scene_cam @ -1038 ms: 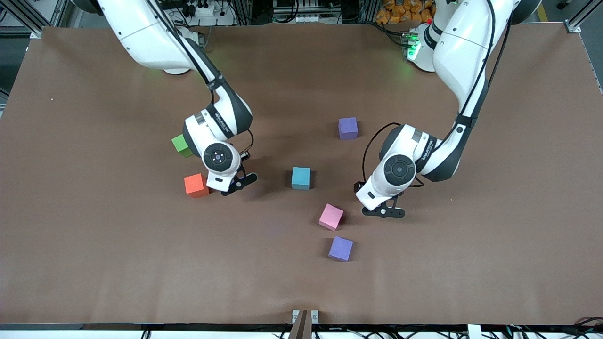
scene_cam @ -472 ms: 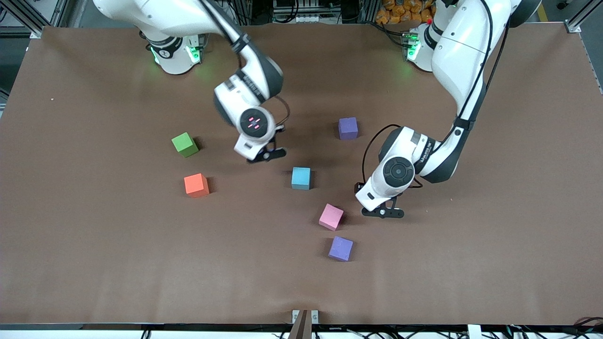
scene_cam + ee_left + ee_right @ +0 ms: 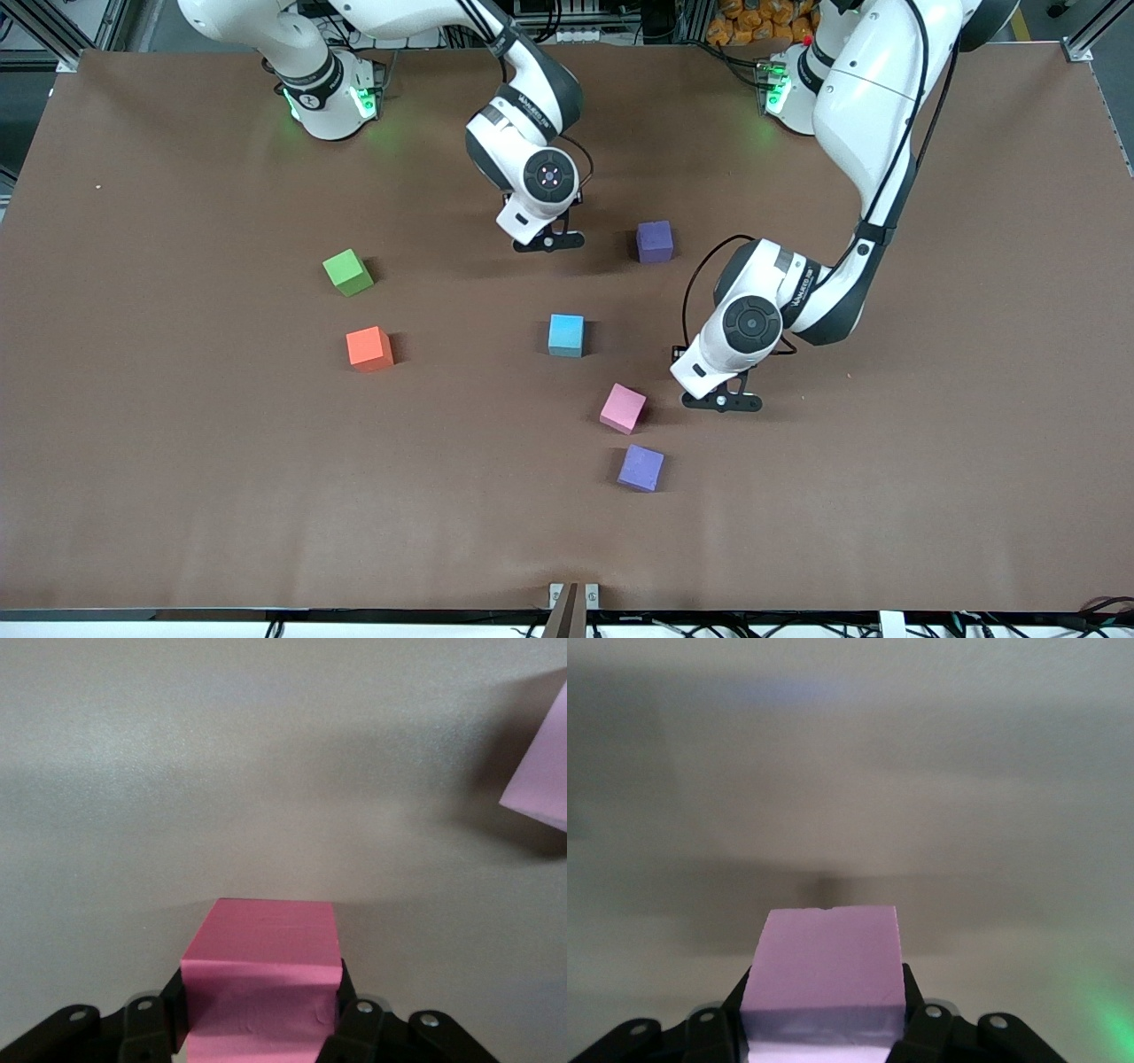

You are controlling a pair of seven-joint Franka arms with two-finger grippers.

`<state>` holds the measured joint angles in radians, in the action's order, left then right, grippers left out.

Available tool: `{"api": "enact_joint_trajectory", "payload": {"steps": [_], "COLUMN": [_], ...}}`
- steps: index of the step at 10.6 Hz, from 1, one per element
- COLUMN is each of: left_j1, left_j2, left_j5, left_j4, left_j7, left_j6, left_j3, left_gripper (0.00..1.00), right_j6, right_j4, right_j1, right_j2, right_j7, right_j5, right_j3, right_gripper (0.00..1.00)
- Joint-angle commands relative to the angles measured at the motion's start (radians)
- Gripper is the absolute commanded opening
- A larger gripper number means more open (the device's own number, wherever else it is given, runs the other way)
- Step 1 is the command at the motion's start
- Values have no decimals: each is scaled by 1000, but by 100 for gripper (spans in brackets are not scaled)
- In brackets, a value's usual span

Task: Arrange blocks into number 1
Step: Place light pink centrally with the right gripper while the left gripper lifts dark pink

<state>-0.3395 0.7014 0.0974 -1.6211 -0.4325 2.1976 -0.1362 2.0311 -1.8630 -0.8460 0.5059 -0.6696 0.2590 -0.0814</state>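
Several blocks lie on the brown table: green (image 3: 347,272), orange (image 3: 369,347), light blue (image 3: 565,335), pink (image 3: 623,408), and two purple ones (image 3: 640,468) (image 3: 654,241). My left gripper (image 3: 722,401) sits low at the table beside the pink block (image 3: 542,771). In the left wrist view the left gripper (image 3: 261,1032) is shut on a deep pink block (image 3: 262,943), which the hand hides in the front view. My right gripper (image 3: 549,241) hangs over the table beside the purple block farthest from the camera. There the right gripper (image 3: 824,1032) is shut on a pink block (image 3: 828,957).
The brown mat (image 3: 177,461) covers the whole table. Both arm bases stand along the edge farthest from the camera, and a small bracket (image 3: 573,595) sits at the nearest edge.
The right arm swung from beside the orange block toward the farthest purple block, carrying its pink block. The left gripper stayed in place and closed on the deep pink block.
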Motion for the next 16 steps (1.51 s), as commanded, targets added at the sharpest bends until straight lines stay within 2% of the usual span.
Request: {"api": "enact_joint_trajectory", "payload": {"steps": [1, 3, 5, 6, 7, 9, 12, 15, 16], "left_j1": [4, -1, -4, -6, -4, -3, -7, -16, -48], "left_j2": [-11, -37, -89, -126, -155, -181, -172, -171, -171], "left_j5": [28, 24, 25, 25, 16, 8, 10, 10, 10], "left_j4": [-2, -2, -3, -3, -3, -6, -9, -20, -25], "left_j7": [-29, -40, -72, -72, -71, -113, -190, -285, -328], "left_j6": [4, -5, -44, -99, -157, -208, -210, -210, -210], "left_j3": [0, 0, 0, -3, -22, -69, -121, -181, -186], "left_gripper": [0, 0, 0, 0, 0, 0, 0, 0, 0], "right_j6": [139, 173, 181, 179, 169, 120, -86, -88, -85], "right_j4": [-100, -122, -120, -119, -114, -75, 175, 313, 347], "right_j1": [-24, -44, -44, -44, -39, -18, 42, 192, 250], "right_j2": [-9, -1, 8, 8, 5, -26, -27, -15, -6], "right_j7": [-18, -18, -62, -64, -76, -79, -71, 0, 55], "right_j5": [28, 103, 108, 108, 108, 103, 86, 71, 33], "right_j3": [6, 8, 8, 8, 11, 37, 113, 135, 135], "right_gripper": [0, 0, 0, 63, 100, 100, 100, 100, 100]}}
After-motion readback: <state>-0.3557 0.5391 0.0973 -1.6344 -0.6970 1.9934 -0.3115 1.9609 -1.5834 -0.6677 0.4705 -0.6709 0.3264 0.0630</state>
